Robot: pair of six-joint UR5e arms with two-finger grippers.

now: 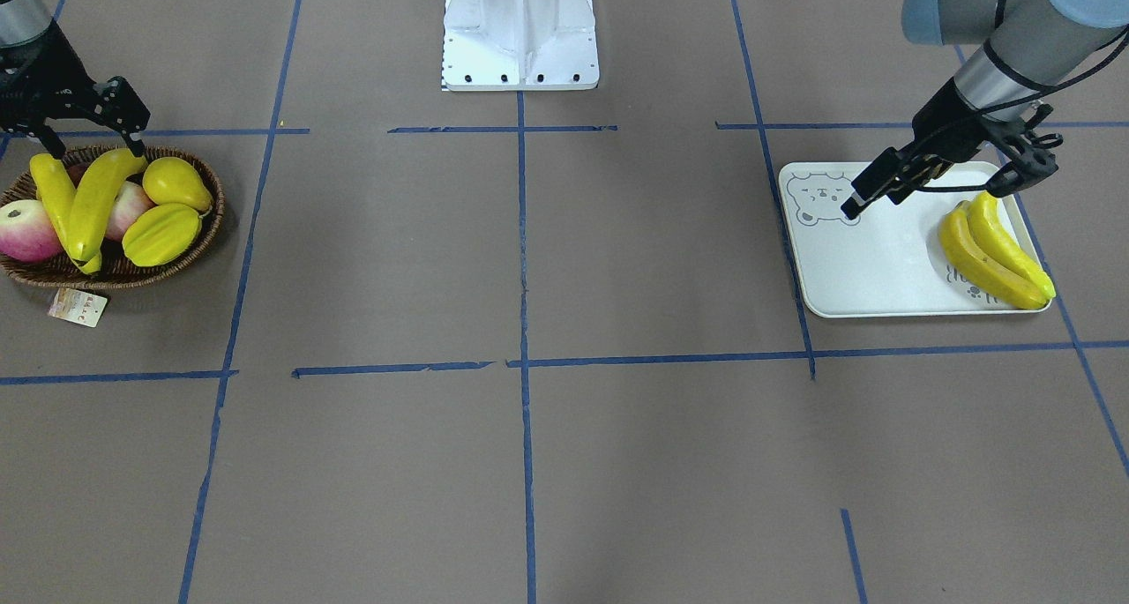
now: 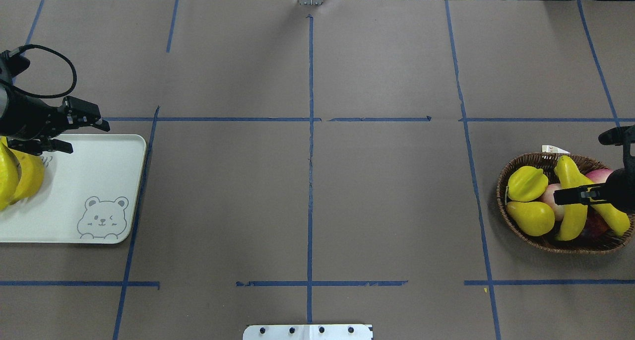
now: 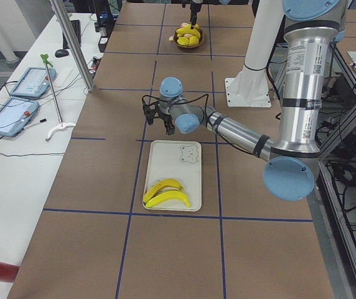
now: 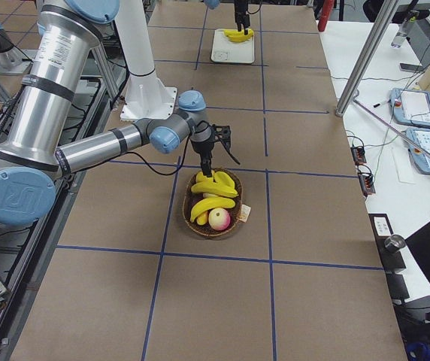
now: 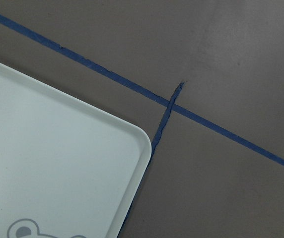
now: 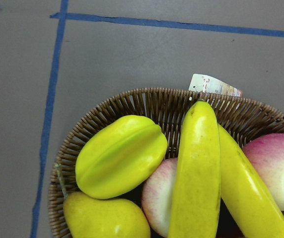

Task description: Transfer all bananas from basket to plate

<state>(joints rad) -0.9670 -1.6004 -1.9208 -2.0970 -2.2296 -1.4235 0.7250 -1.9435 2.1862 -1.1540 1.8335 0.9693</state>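
Since two bananas (image 1: 997,260) already lie side by side on the plate (image 1: 864,269) and two more (image 1: 88,203) lie in the basket (image 1: 168,264), we judge the task half done, with the third pick not yet made. Our right end effector (image 1: 91,141) hangs over the basket just above those two bananas, its fingers spread and pinching nothing. Whether a fingertip touches a banana we cannot tell. Our left end effector (image 2: 82,135) hovers over one edge of the plate near a corner, fingers spread wide and empty, close to the plated pair but apart from it.

The next move, as we read it, calls for the right arm to settle on one banana only. The two lean together in a narrow V, so the fingers should go down astride the upper one and close before lifting. The glossy curved skin may slip or roll in the grip.

Besides the bananas, the basket holds a starfruit (image 1: 160,234), a pear (image 1: 176,183) and two pink apples (image 1: 26,231), which are not ours to move. The plate has bare room beside its bear print for the two to come. Basket and plate sit well apart, at opposite ends of the bench (image 1: 529,445).
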